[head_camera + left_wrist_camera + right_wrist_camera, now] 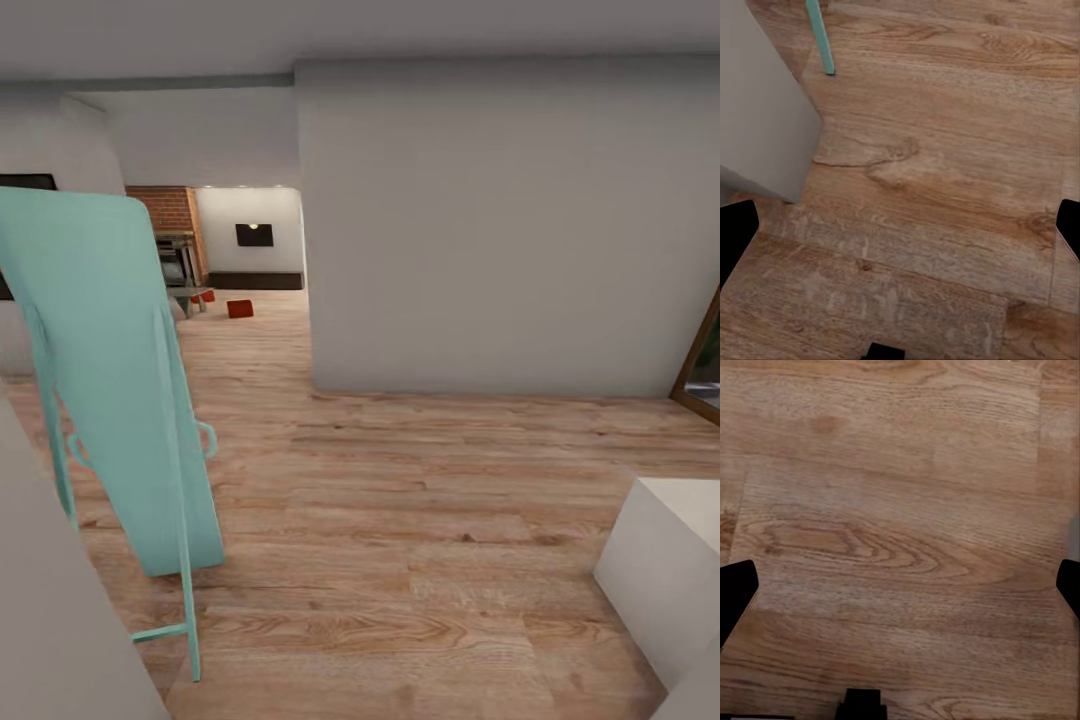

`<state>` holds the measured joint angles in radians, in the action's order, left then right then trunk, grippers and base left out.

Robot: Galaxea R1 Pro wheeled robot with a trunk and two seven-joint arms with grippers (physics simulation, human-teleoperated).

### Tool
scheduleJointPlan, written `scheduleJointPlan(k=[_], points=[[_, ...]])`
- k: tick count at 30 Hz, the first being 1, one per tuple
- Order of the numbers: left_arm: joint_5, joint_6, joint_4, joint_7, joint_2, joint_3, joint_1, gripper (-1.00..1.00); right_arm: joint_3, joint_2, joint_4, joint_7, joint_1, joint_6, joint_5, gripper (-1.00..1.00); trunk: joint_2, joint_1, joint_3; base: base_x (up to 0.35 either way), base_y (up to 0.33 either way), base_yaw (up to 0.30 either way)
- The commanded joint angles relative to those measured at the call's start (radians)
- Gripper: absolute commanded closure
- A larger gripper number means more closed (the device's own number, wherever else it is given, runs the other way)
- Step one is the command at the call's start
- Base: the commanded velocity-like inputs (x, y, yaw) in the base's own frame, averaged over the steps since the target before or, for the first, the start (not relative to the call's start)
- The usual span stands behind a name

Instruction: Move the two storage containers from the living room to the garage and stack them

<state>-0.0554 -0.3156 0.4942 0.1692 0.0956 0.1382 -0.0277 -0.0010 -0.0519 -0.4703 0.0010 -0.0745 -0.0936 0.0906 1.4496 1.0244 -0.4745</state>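
Wood plank flooring (400, 520) runs to a doorway at eleven o'clock, past the big grey wall (480, 230) at twelve and the mint ironing board (110, 380) at nine. Beyond it sit two small red storage containers (240, 309), one half hidden by a low table (188, 294). Drive straight through, hugging neither board nor wall; the left gripper (900, 225) and right gripper (900, 585) hang spread wide, empty

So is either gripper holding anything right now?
Nothing is held: the left gripper and right gripper both hang open over bare wood floor.
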Motion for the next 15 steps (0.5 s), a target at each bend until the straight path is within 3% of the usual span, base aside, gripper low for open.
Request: scheduleJointPlan(k=[1,8,15], points=[[-0.006,-0.002,0.002,0.001,0.001,0.004,0.000,-1.00,0.000,0.000,0.002,0.000,-0.001,-0.006,0.008,-1.00,0.000,0.001,-0.001,0.326,0.000,0.000],[-0.010,0.002,0.003,0.002,0.008,0.000,0.000,-1.00,-0.001,0.000,0.005,0.000,-0.002,-0.010,0.007,-1.00,0.000,0.001,-0.001,0.326,-0.009,0.000],[-0.010,0.003,0.002,0.003,0.008,0.000,0.000,-1.00,0.001,0.000,0.006,0.000,-0.002,-0.014,0.009,-1.00,0.000,0.001,-0.001,0.326,-0.125,0.000]])
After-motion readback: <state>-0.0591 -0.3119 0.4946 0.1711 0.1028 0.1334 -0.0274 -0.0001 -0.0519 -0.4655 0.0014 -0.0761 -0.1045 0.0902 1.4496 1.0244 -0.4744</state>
